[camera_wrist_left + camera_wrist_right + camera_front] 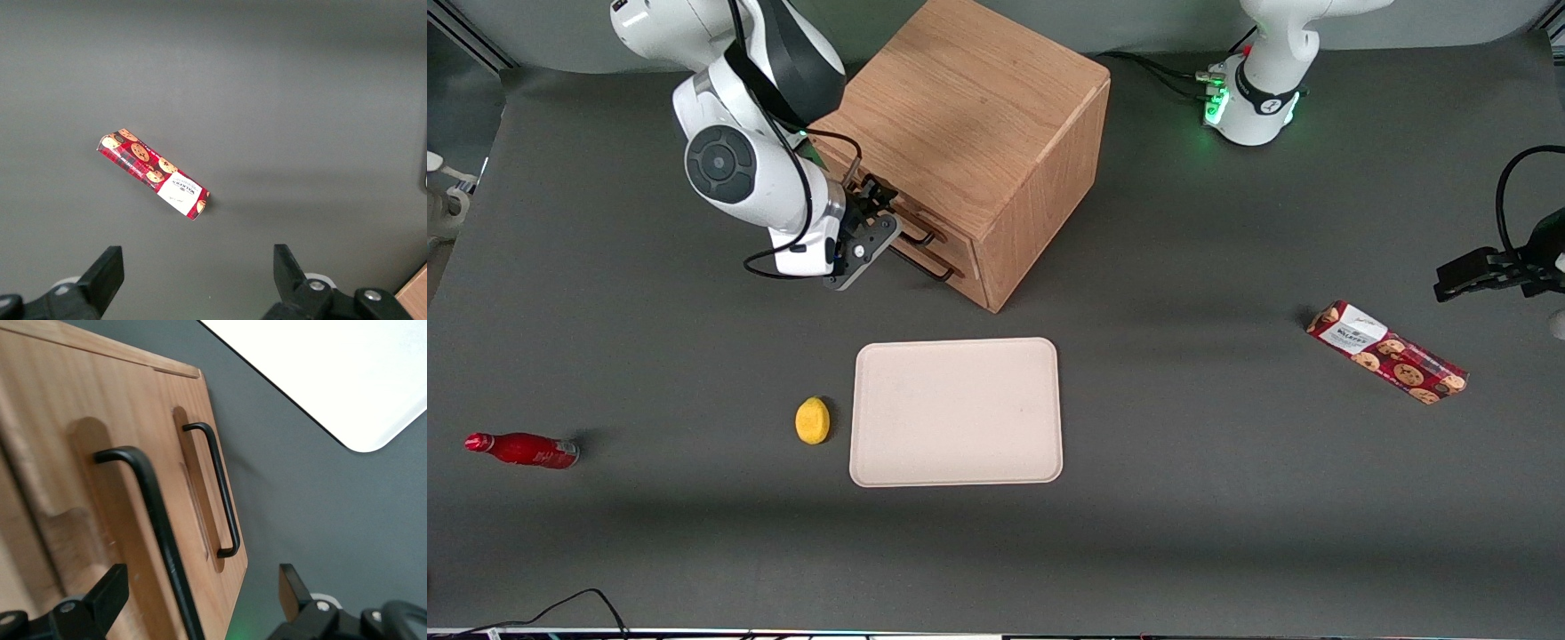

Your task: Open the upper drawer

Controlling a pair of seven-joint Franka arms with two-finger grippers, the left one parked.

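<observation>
A light-oak cabinet stands on the grey table, with two drawers in its front. The upper drawer looks shut; its long black bar handle lies just above the bottom drawer's matching handle. My gripper is right in front of the upper drawer. In the right wrist view the gripper is open, and the upper drawer's handle runs between its two fingers without either pad touching it. The bottom drawer's handle shows beside it, closer to the table.
A beige tray lies nearer the front camera than the cabinet; it also shows in the right wrist view. A yellow fruit sits beside it. A red bottle lies toward the working arm's end. A cookie box lies toward the parked arm's end.
</observation>
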